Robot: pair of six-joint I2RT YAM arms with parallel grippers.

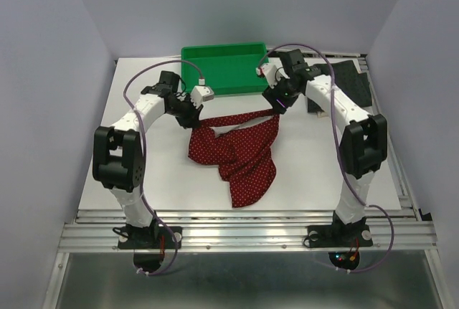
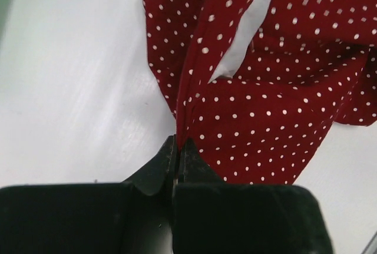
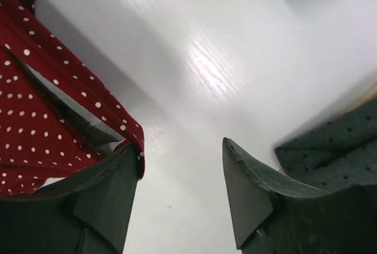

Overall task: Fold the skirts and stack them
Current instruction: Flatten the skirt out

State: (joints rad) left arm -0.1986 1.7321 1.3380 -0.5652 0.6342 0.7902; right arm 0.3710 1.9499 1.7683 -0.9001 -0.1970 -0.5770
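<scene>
While the left tool (image 2: pixel 177 143) clamps the red skirt (image 1: pixel 240 158), the right tool (image 3: pixel 179 151) gapes wide (cloth beside one finger (image 3: pixel 109 192)).

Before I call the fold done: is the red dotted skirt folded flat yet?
No. The red skirt lies crumpled and twisted, one edge pinched in the shut left claw.

dark red white-dotted skirt (image 1: pixel 240 153), charcoal skirt (image 1: pixel 358 83), green tray (image 1: pixel 229 72), white table (image 1: pixel 179 187)
</scene>
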